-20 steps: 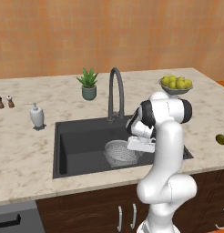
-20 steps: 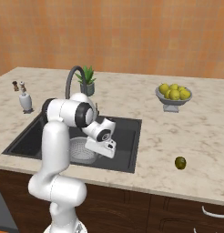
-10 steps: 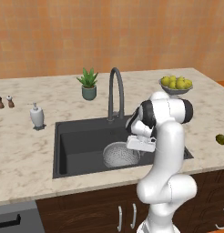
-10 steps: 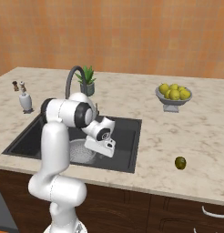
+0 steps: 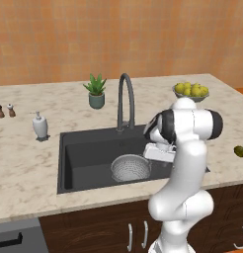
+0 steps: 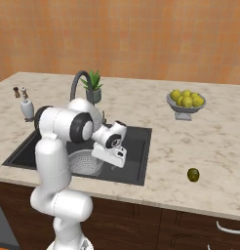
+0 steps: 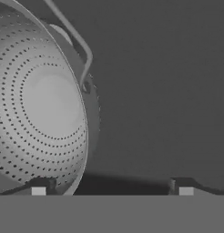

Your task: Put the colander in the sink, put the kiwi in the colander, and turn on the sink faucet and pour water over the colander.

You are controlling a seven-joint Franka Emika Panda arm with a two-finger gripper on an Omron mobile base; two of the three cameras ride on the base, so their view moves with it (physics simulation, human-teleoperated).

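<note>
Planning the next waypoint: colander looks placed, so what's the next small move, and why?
Probably lift the hand up out of the matte black sink basin and start toward the small olive-green kiwi. The perforated silver metal colander already sits on the basin floor, the gripper has its jaws apart with nothing between them, and the kiwi lies on the speckled beige countertop, to the sink's right.

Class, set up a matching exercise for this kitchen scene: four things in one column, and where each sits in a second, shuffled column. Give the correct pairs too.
Things:
1. colander
2. kiwi
3. potted plant
4. soap pump bottle

Places:
A. on the counter behind the sink faucet
B. inside the sink
C. on the counter left of the sink
D. on the counter right of the sink, near the front edge

Pairs: 1-B, 2-D, 3-A, 4-C
</note>
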